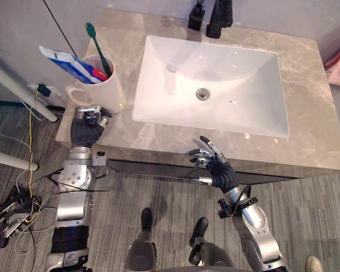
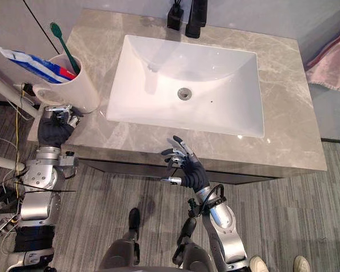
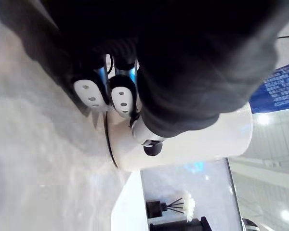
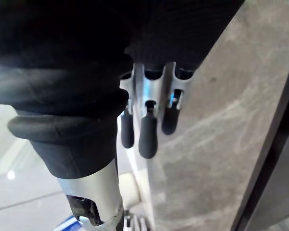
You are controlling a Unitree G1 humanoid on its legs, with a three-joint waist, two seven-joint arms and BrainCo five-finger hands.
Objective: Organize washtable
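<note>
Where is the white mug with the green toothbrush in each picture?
Left eye view: the mug at the countertop's left end, by the left hand.
Right eye view: the mug at that same left end.
Left wrist view: the mug close up.
Right wrist view: cannot tell.
Shared landmark: the white sink beside it.
</note>
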